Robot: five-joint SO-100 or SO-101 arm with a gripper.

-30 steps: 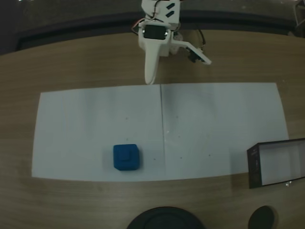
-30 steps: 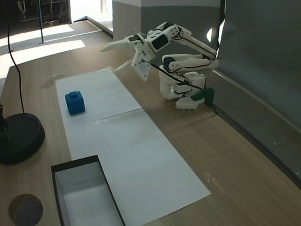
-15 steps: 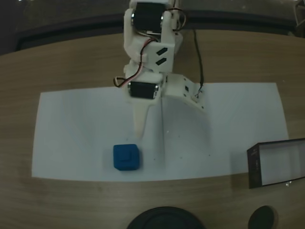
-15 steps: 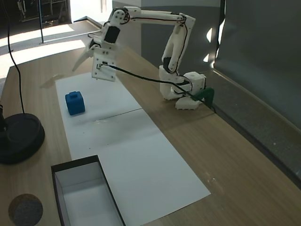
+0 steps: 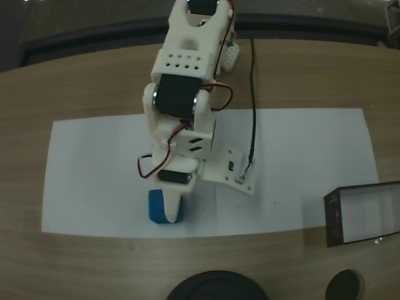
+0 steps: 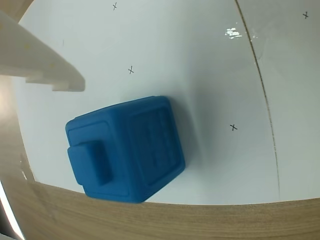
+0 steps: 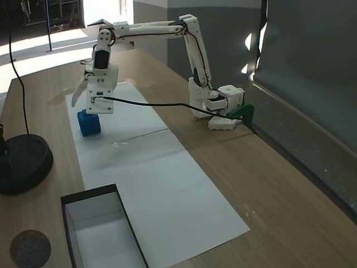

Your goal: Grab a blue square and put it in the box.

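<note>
Blue square (image 6: 125, 148) on white paper (image 6: 200, 60), just under the wide-open, empty claw (image 7: 85, 103), untouched.

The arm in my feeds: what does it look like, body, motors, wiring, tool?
The arm is white printed plastic with black servo blocks set in its joints. One upper segment has a grid of small holes in a fixed view. A black cable runs from the base to the wrist, and thin red wires loop beside the wrist servo. The tool has pointed white fingers.

Matt blue rubbery-looking cube (image 6: 125, 150), smooth white paper sheet (image 6: 200, 65), wood-grain table (image 7: 279, 184), matt white plastic arm (image 7: 162, 28), black-walled tray (image 7: 100, 234)
</note>
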